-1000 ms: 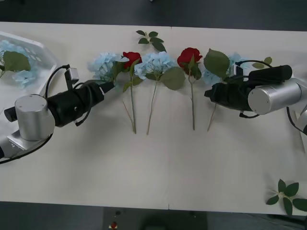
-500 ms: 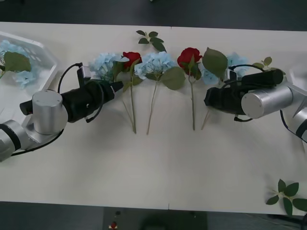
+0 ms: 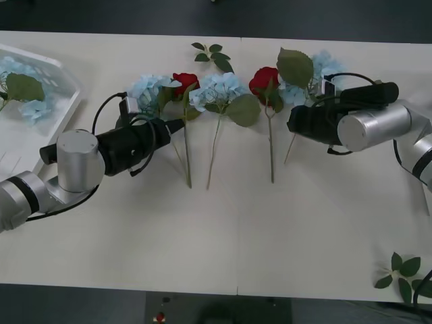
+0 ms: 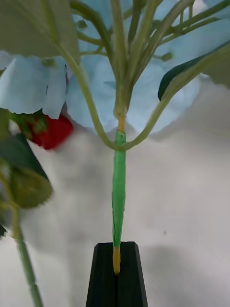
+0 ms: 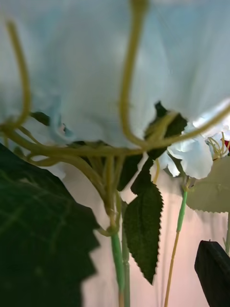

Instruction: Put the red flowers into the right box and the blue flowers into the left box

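The left box (image 3: 64, 74) sits at the upper left of the front view, its ribbed wall angled at the corner, with blue flowers and a green leaf lying inside. Just right of it, in the left middle of the frame, the left gripper (image 3: 177, 126) points at the stem below the leftmost blue flower (image 3: 145, 91) on the table (image 3: 223, 229). In the left wrist view one black finger (image 5: 214, 268) stands off to the side of the stem (image 5: 116, 261), so the jaws are released, with the stem between them, not yet gripped.

Across the upper centre lie a red flower (image 3: 185, 81), a second blue flower (image 3: 219, 89) and another red flower (image 3: 265, 78), stems running down the frame, well apart from both boxes. A bare leaf sprig (image 3: 213, 56) lies above them.

At the upper right, the right gripper (image 3: 291, 128) is clenched on the stem of the rightmost blue flower (image 3: 317, 71). The right wrist view shows the black fingers (image 4: 103, 278) pressed together on the stem's yellow end, the bloom (image 4: 139, 86) tilted beyond. Another leaf sprig (image 3: 403, 273) lies at the lower right corner.
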